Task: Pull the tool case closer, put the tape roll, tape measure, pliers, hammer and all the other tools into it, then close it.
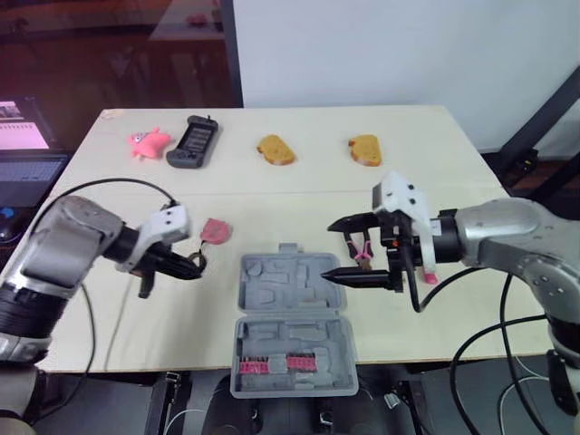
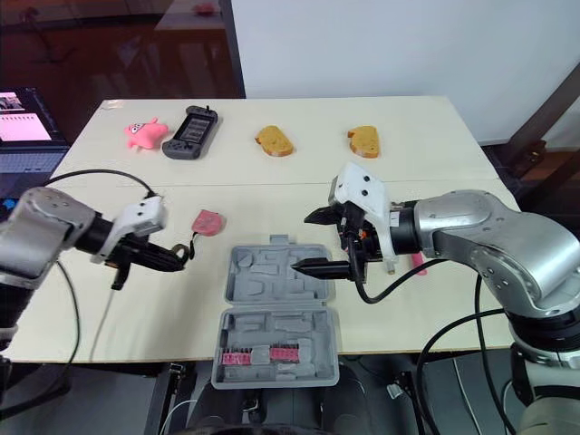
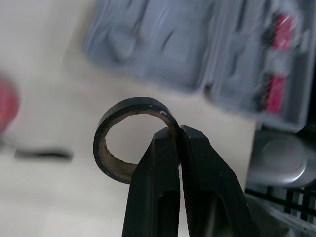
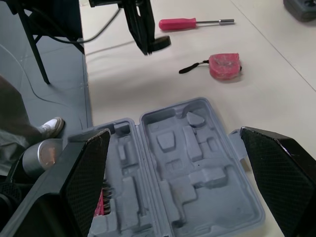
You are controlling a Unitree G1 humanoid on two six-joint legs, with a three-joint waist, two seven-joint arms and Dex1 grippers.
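A tape roll hangs pinched by its thin wall in the closed fingers of the left gripper, held above the table near its left edge and just left of the open tool case. The right gripper hovers over the case's right side with its fingers spread wide and holding nothing.

The hold on the roll is narrow and at one spot on the ring, so a quick swing toward the case could twist the roll or let it slip out onto the table. The case's near half (the one with pink bits in it) juts past the table's front edge, and a downward press there might tip it off. The right gripper also sits in the likely path to the moulded recesses, so the two arms could meet over the case.

A pink tape measure lies beside the case's far-left corner, a pink-handled screwdriver further left, and the pliers, with black-and-pink handles, to the right of the case. Along the far edge sit a pink toy, a black handheld device and two bread-like pieces.
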